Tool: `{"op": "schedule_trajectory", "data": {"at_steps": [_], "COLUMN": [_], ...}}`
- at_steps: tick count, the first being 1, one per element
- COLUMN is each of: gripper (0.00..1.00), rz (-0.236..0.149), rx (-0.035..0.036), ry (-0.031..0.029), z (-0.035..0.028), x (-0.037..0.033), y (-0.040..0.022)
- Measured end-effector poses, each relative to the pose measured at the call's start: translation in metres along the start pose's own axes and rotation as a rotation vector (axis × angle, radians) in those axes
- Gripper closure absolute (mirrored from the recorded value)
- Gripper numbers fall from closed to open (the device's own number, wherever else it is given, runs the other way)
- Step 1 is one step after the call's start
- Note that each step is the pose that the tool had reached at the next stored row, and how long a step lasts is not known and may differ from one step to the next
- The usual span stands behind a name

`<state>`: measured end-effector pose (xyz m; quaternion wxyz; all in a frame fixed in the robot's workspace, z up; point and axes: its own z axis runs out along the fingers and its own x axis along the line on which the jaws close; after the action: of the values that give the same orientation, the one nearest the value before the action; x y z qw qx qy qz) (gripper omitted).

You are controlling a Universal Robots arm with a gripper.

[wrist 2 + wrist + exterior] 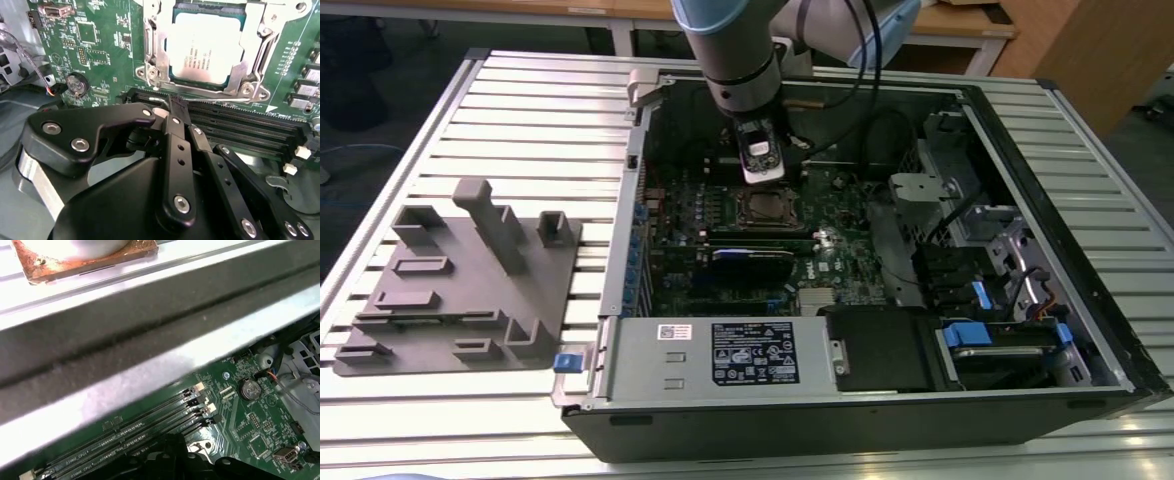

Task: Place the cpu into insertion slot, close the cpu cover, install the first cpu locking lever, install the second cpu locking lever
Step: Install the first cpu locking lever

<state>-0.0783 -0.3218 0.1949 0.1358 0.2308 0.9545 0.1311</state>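
The cpu [205, 45] lies flat in the insertion slot [767, 210], its silver-grey top facing up. The cpu cover [257, 37] is folded down around it, so the chip shows through the cover's window. A thin wire locking lever [220, 99] runs along the socket edge nearest my gripper. In the second wrist view, my gripper [174, 106] is shut, its black fingers [175, 150] together with their tip right at the lever's hooked end [160, 100]. In the exterior view, the gripper [765, 178] hangs inside the open computer case just behind the socket.
Black memory slots [240, 130] lie beside the socket, and a coin cell [76, 84] sits on the green board. The case walls [634, 200] ring the work area. A labelled silver-grey power supply [747, 350] fills the front. A grey fixture [454, 270] stands on the slatted table at the exterior view's left.
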Motion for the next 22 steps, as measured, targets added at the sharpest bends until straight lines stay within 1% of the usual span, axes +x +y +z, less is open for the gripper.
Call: {"op": "schedule_trajectory", "data": {"at_steps": [4, 6, 7, 10, 16, 22], "gripper": [0.89, 0.89, 0.89, 0.89, 0.89, 0.89], "rz": [0.001, 0.002, 0.003, 0.003, 0.003, 0.002], "rx": [-0.0029, -0.0126, -0.0161, -0.0203, -0.0216, -0.0220], "ry": [-0.0013, -0.0037, -0.0045, -0.0066, -0.0091, -0.0094], "z": [-0.0002, -0.0006, -0.0008, -0.0010, -0.0009, -0.0004], "x": [0.0006, 0.0019, 0.0022, 0.0028, 0.0047, 0.0051], "y": [-0.0002, -0.0008, -0.0010, -0.0015, -0.0030, -0.0035]}}
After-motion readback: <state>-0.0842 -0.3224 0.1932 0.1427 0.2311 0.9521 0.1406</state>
